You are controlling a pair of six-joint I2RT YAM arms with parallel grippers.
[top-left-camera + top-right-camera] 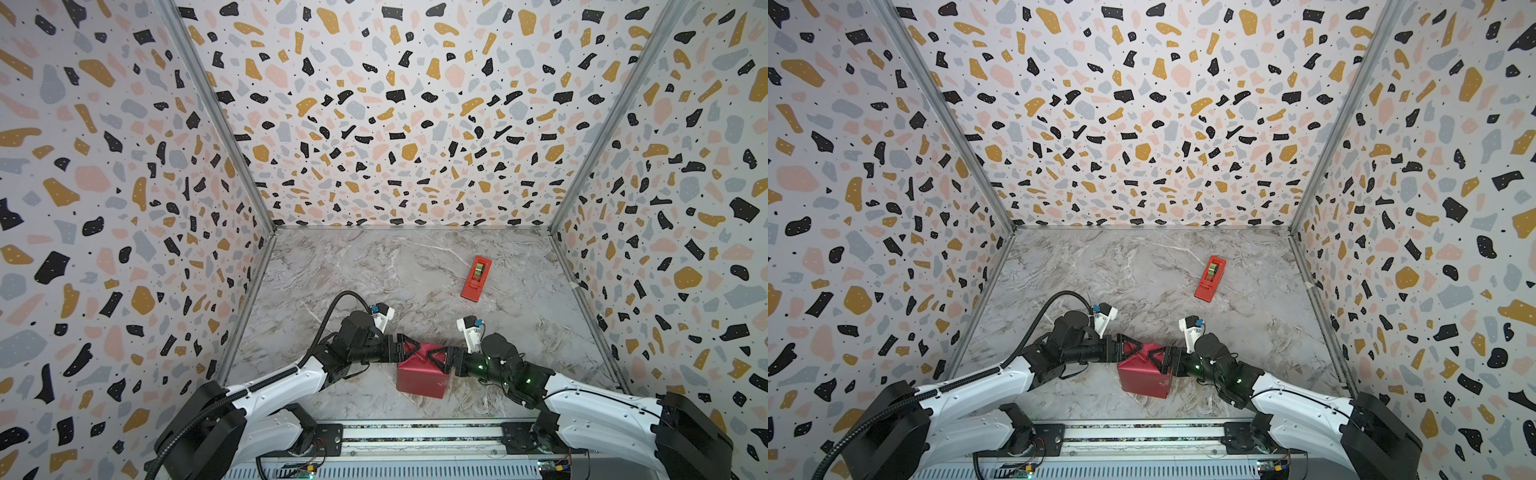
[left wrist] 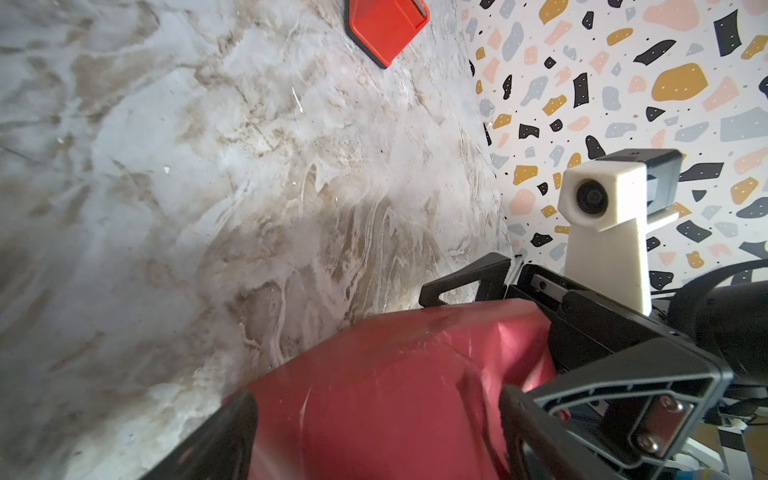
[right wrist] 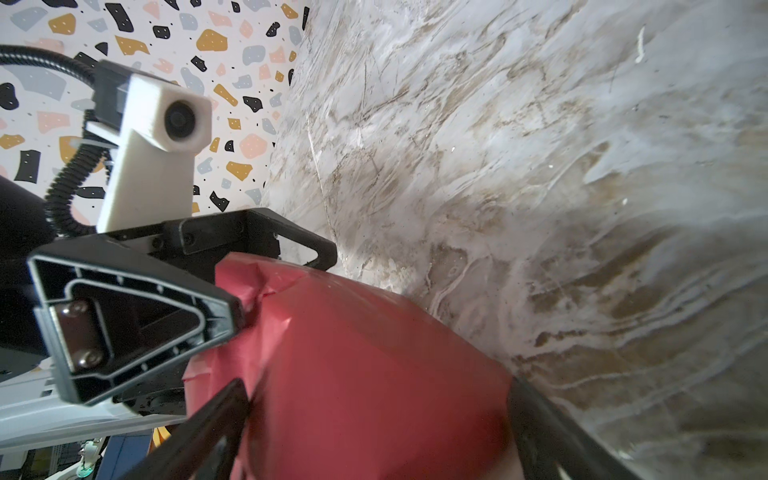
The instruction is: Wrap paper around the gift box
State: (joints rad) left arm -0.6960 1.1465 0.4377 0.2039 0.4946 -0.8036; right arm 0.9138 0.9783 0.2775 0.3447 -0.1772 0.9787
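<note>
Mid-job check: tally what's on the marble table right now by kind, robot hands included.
Crimson paper-wrapped square parcel: 1
Red-orange plastic tape dispenser: 1
Black robot hands: 2 (left hand, right hand)
Total: 4

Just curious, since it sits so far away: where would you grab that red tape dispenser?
Across the narrow width of the tape dispenser, mid-body, coming straight down from above. It lies on the marble table, long and slim, with both long sides unobstructed, so a pinch across them should probably hold.
</note>
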